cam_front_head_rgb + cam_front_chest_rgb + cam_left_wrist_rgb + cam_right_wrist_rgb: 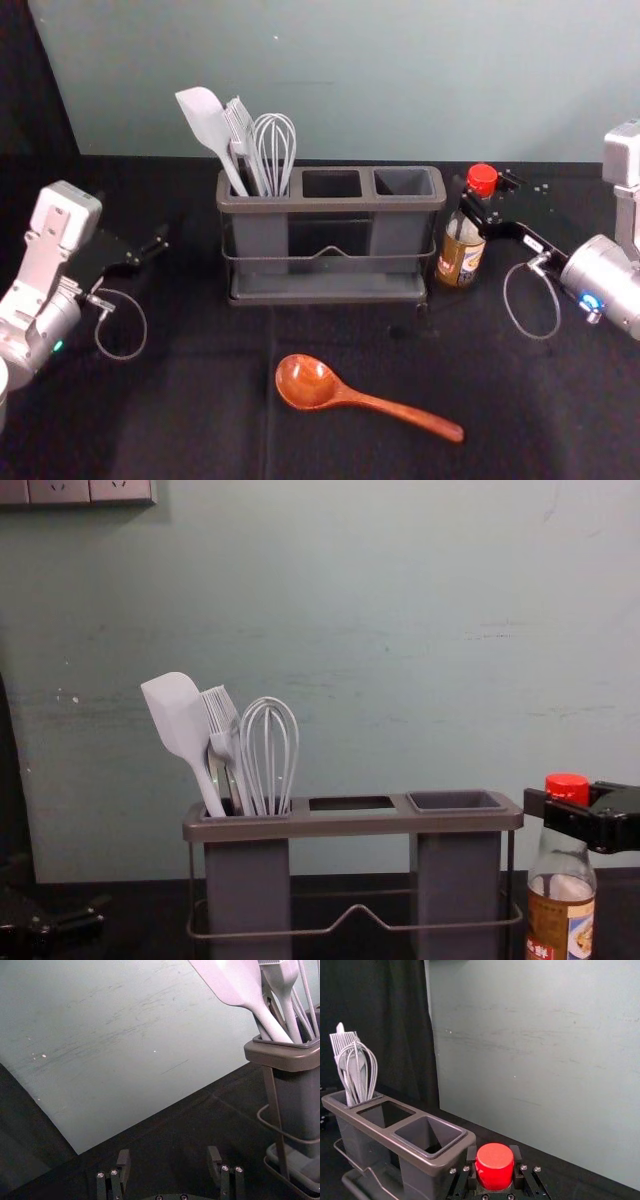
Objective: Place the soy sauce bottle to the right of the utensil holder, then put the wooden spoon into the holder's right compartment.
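Now grips soy sauce bottle (461,255) with right claw (493,1155) three o'clock from utensil holder (335,204), open left claw (168,1154) at nine; must insert wooden spoon (305,382).

No wording I can read with confidence from here. The bottle (562,868) has a printed label (552,914); in my chest view there's white lettering in a red patch (540,950) low on it, running into the frame's bottom edge, characters not clear enough to call. Head view: same label, print too small. White sticker (533,243) on the right arm (605,280) has dark marks, also too small to read.
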You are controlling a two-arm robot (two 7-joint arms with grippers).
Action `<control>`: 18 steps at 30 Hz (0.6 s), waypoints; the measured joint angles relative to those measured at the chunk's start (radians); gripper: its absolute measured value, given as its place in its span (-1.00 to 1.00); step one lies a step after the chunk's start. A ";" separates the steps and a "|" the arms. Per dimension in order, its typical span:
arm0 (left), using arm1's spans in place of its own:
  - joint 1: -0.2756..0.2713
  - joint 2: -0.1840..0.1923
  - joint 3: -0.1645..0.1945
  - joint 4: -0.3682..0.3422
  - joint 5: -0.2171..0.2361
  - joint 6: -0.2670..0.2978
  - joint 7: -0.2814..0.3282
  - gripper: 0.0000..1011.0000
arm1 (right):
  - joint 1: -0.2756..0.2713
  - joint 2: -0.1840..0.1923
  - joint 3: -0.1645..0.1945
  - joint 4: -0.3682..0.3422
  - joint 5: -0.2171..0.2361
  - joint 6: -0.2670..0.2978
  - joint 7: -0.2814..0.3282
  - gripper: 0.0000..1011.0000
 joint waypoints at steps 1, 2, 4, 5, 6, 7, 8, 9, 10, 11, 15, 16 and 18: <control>0.000 0.000 0.000 0.000 0.000 0.000 0.000 0.99 | 0.002 -0.003 -0.001 0.004 0.001 0.000 0.000 -0.24; 0.000 0.000 0.000 0.000 0.000 0.000 0.000 0.99 | 0.002 -0.003 -0.001 0.004 0.001 0.000 0.000 -0.24; 0.000 0.000 0.000 0.000 0.000 0.000 0.000 0.99 | 0.007 -0.007 -0.003 0.009 0.001 -0.001 -0.002 -0.24; 0.000 0.000 0.000 0.000 0.000 0.000 0.000 0.99 | 0.007 -0.007 -0.003 0.009 0.001 -0.001 -0.002 -0.24; 0.000 0.000 0.000 0.000 0.000 0.000 0.000 0.99 | 0.008 -0.009 -0.004 0.011 0.001 -0.001 -0.002 -0.24; 0.000 0.000 0.000 0.000 0.000 0.000 0.000 0.99 | 0.008 -0.010 -0.004 0.011 0.001 -0.001 -0.003 -0.24; 0.000 0.000 0.000 0.000 0.000 0.000 0.000 0.99 | 0.009 -0.011 -0.005 0.012 0.001 -0.001 -0.005 -0.24; 0.000 0.000 0.000 0.000 0.000 0.000 0.000 0.99 | 0.009 -0.011 -0.006 0.013 0.001 -0.002 -0.006 -0.24; 0.000 0.000 0.000 0.000 0.000 0.000 0.000 0.99 | 0.010 -0.012 -0.007 0.015 0.000 -0.002 -0.006 -0.24; 0.000 0.000 0.000 0.000 0.000 0.000 0.000 0.99 | 0.011 -0.013 -0.007 0.017 0.000 -0.002 -0.006 -0.24; 0.000 0.000 0.000 0.000 0.000 0.000 0.000 0.99 | 0.013 -0.014 -0.009 0.020 0.000 -0.001 -0.006 -0.24; 0.000 0.000 0.000 0.000 0.000 0.000 0.000 0.99 | 0.013 -0.014 -0.009 0.020 0.000 -0.001 -0.007 -0.24; 0.000 0.000 0.000 0.000 0.000 0.000 0.000 0.99 | 0.013 -0.014 -0.009 0.020 0.000 0.000 -0.007 -0.24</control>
